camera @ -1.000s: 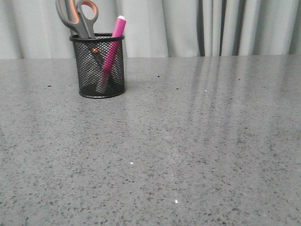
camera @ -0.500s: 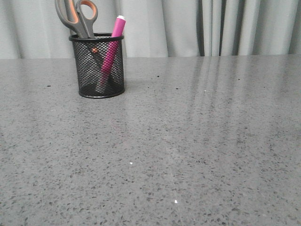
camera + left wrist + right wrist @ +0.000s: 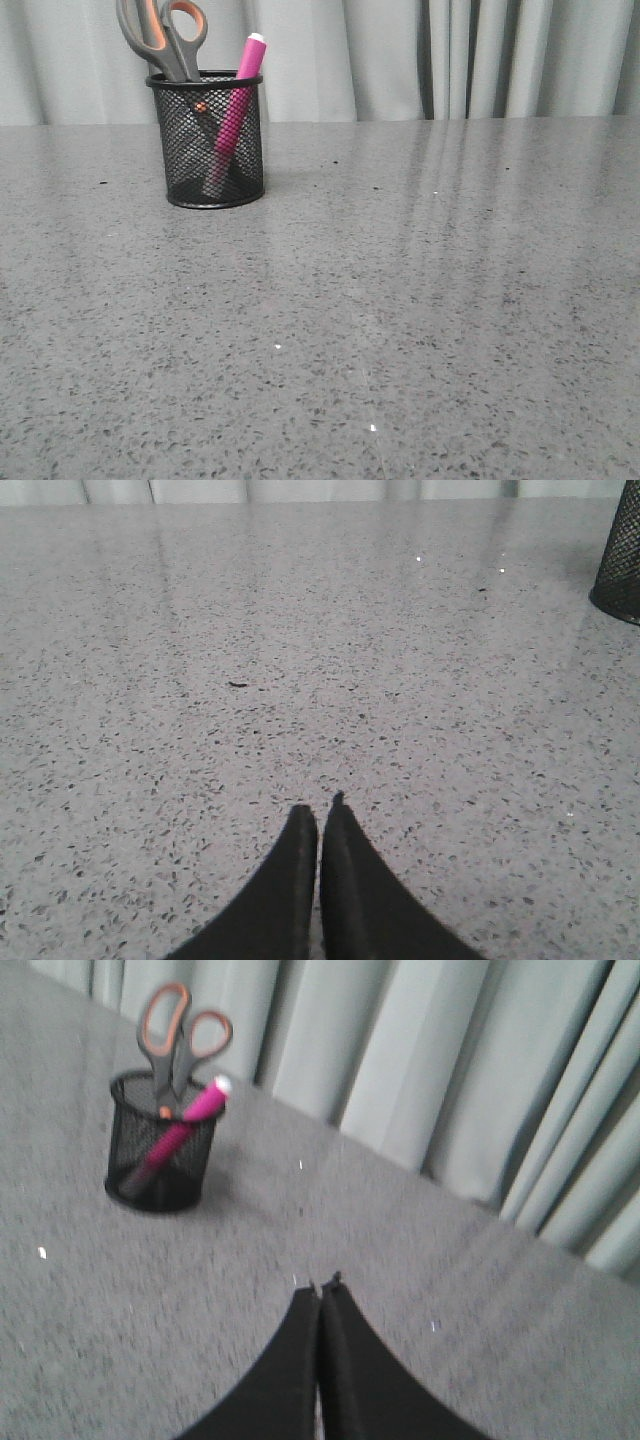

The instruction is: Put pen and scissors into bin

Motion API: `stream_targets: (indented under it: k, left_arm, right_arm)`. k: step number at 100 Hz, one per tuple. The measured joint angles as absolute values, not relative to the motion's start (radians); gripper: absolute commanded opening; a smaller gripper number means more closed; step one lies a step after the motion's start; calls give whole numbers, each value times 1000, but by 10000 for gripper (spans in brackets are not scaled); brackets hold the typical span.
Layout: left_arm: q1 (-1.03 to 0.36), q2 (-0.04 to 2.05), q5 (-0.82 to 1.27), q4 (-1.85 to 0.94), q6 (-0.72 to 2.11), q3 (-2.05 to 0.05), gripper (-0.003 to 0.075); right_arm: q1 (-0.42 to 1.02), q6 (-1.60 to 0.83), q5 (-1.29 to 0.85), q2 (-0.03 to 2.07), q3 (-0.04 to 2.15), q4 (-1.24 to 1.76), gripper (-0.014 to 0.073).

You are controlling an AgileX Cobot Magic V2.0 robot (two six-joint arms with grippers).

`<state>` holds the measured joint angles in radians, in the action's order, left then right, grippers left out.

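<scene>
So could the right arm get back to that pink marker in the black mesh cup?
Probably yes: bare grey tabletop lies between the shut right tool and the pink marker, whose capped end sticks up.

Bin [image 3: 206, 140] stands far left on the table [image 3: 400, 300], near its back edge, curtain [image 3: 450, 55] behind. Scissors [image 3: 165, 40] in bin, handles up, left of the pen [image 3: 236, 105]. Pen leans right, its top over the rim.
</scene>
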<state>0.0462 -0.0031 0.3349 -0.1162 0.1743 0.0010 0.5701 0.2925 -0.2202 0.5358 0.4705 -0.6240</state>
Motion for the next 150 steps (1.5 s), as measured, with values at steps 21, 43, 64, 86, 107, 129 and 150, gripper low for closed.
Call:
stream_targets:
  k: [21,43,64,86,107,129,150]
  left_arm:
    - [46,-3,335,-116,174,1,-19]
    - [46,-3,335,-116,174,1,-19]
    - [46,-3,335,-116,174,1,-19]
    - [46,-3,335,-116,174,1,-19]
    - [46,-3,335,-116,174,1,-19]
    - [46,-3,335,-117,174,1,-19]
    - [46,-3,335,-117,174,1,-19]
  right_arm:
    - [358,217,-59,536,347,-473,-60]
    - [175,-38,97,464,166,-153,-60]
    - [1,-59,-24,283,75,-109,-60]
    - [-48,-61,-116,114,-10,-51,-60]
    - [-49,-61,-264,9,-10,-31,-60]
    - [-54,-61,-329,-11,-10,-29,-60]
    - [-54,-63,-331,-11,-10,-29,-60]
